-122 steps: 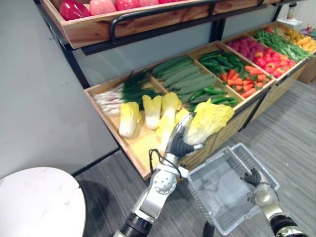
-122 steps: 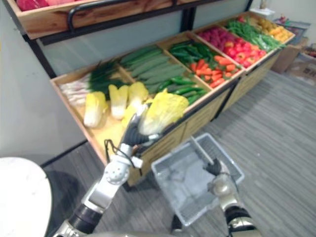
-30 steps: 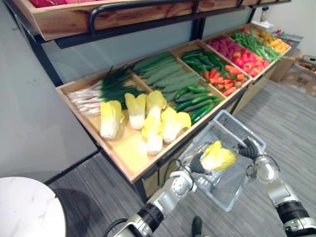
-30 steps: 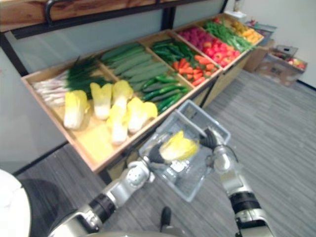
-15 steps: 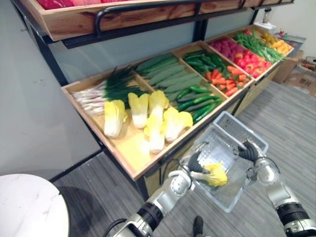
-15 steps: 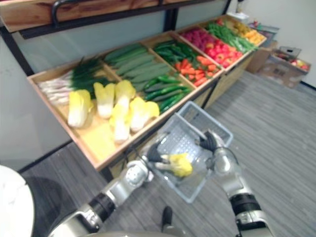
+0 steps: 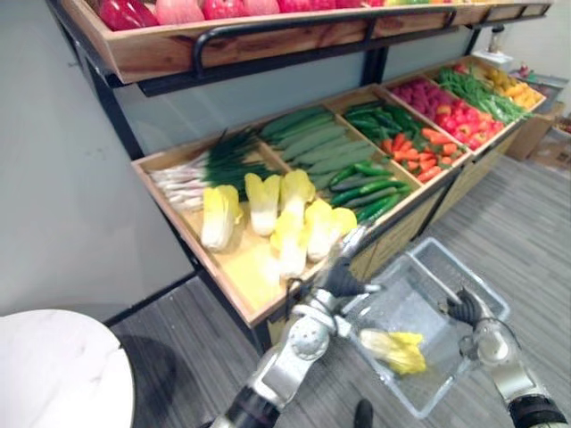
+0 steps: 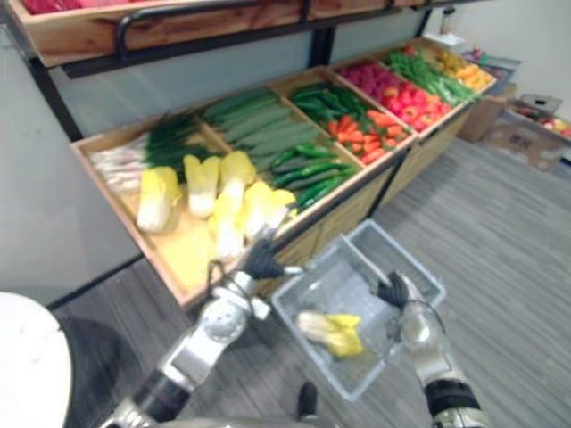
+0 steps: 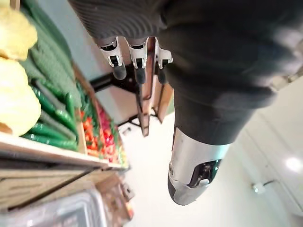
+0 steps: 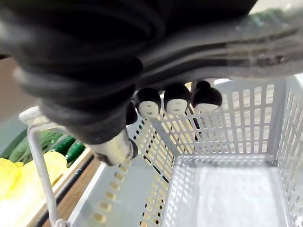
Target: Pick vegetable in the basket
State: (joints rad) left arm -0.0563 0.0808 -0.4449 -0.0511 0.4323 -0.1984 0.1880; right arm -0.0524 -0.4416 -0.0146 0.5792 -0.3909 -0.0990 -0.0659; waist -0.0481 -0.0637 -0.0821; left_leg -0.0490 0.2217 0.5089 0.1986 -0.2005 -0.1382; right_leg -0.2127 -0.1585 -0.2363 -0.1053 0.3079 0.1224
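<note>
One cabbage [image 7: 393, 349] lies in basket [image 7: 412, 299], toward 7 o'clock. L hand [image 7: 342, 275] empty, fingers straight, over rim at 10. R hand [image 7: 467, 308] curled round handle at 3. Prob. light; leaves soft, bruise easily. Take by firm pale base.

Red round produce [image 7: 125, 13] cut by top edge; round white desk [image 7: 53, 374] cropped at corner — grey plastic mesh basket [image 10: 222, 127] cropped in right wrist view.

The grey plastic mesh basket [image 7: 403, 303] is open above; a yellow leafy cabbage [image 7: 395, 349] takes its near edge, and the far half is bare.
</note>
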